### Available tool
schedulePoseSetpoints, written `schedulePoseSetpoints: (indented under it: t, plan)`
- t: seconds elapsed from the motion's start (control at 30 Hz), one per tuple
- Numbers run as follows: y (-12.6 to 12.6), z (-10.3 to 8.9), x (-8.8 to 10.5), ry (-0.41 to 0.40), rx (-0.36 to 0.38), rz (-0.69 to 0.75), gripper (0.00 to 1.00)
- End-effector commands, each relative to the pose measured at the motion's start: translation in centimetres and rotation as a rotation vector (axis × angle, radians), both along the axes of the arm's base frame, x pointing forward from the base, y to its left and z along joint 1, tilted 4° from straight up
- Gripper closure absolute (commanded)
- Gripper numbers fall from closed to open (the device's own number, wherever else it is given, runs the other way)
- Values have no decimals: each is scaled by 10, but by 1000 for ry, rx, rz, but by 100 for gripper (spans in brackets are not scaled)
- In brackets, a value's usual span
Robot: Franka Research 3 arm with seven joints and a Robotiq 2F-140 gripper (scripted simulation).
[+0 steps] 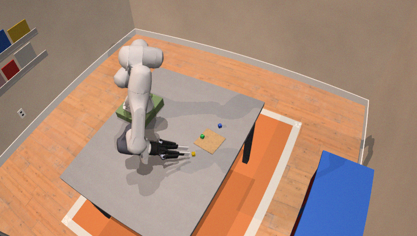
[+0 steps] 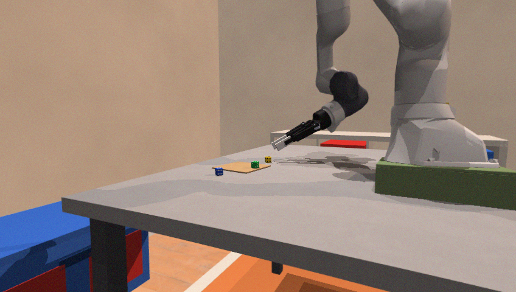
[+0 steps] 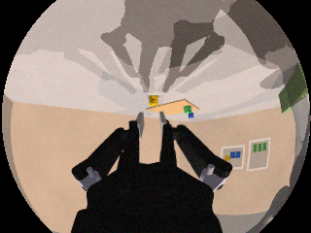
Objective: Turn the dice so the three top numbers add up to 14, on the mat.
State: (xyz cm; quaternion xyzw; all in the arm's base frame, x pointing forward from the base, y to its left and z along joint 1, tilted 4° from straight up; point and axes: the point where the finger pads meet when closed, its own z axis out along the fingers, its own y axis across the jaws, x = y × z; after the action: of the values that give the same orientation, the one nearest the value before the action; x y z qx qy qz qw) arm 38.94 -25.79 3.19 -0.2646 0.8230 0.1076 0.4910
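My gripper (image 1: 189, 150) (image 2: 275, 146) (image 3: 152, 117) is partly open, with nothing between its fingertips. It slants down and hangs above the table, close to the yellow die. The yellow die (image 1: 193, 153) (image 2: 268, 159) (image 3: 154, 100) sits on the table beside the mat. The tan mat (image 1: 212, 144) (image 2: 235, 167) (image 3: 167, 108) lies flat. The green die (image 1: 202, 136) (image 2: 255, 164) (image 3: 188, 109) sits on the mat near its edge. The blue die (image 1: 219, 125) (image 2: 219, 171) (image 3: 190, 116) sits on the table, off the mat. The top numbers are too small to read.
The grey table (image 1: 175, 190) (image 2: 289, 209) carries everything. The arm stands on a green block (image 1: 158, 106) (image 2: 434, 186) at the table's back. A table edge runs beyond the mat and the blue die. A blue cabinet (image 1: 342, 190) stands apart on the floor.
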Motion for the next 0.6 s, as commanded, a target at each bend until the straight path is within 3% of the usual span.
schedulePoseSetpoints:
  t: [0.0, 0.3, 0.57]
  plan:
    - [1, 14, -2, 14, 9, -4, 79]
    - [3, 38, -2, 14, 9, -4, 79]
    - [4, 42, -2, 18, 6, -4, 79]
